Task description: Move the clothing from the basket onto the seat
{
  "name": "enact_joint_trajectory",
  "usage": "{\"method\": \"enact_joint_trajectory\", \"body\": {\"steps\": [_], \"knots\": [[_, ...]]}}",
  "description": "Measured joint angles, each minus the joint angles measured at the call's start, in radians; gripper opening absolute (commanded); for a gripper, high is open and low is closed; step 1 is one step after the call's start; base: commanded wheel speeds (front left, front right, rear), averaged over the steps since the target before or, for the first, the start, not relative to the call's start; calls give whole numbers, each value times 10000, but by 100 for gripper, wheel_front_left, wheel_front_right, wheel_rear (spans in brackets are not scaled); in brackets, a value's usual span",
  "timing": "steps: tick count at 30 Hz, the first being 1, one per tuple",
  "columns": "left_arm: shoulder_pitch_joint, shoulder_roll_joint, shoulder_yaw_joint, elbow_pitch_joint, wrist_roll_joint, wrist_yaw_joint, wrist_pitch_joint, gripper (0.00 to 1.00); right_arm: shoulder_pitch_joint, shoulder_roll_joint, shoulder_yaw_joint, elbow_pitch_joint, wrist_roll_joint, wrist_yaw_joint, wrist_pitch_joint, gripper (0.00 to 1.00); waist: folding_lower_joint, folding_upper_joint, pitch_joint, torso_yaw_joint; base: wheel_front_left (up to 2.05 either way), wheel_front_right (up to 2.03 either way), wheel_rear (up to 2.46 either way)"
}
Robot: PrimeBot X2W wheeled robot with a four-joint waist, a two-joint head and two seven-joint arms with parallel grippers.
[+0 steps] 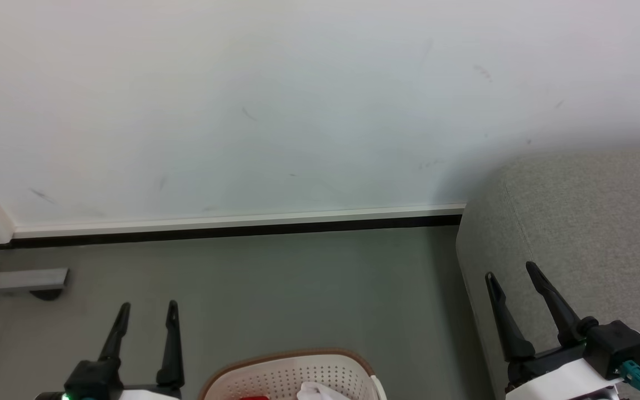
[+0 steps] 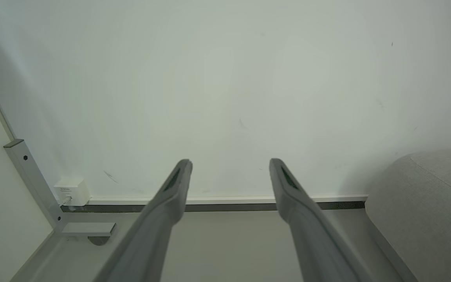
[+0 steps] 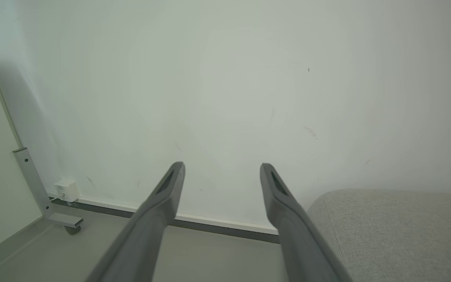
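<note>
Head view puts the basket (image 1: pixel 275 380) on the floor (image 1: pixel 298 289), low between the left pincer (image 1: pixel 149 304) and right pincer (image 1: pixel 510 270), with white clothing (image 1: pixel 314 391) lying inside and the sofa (image 1: pixel 586 222) near on its right. Both pincers hang spread wide, gripping nothing, likely poised to reach down for it.

Cream-white perforated basket (image 1: pixel 281 378), brown rim (red and white clothing (image 1: pixel 314 392) inside); light grey seat (image 1: pixel 592 222); dark pincer fingers (image 1: pixel 171 344).
</note>
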Motion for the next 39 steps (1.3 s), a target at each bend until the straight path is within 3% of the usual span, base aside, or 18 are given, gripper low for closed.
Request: {"method": "enact_joint_trajectory", "body": {"steps": [18,39], "knots": [[-453,-19,-364,686,-899,-209,0,100,-280,-100,-303,-320,102,0,-21,100,0,0,821,-534,0,0,0],[-2866,-29,-1191,4575,-1252,-865,-2,100,-1808,-244,-391,-1430,328,0,-21,100,2,0,3670,-1217,0,0,0]]}}
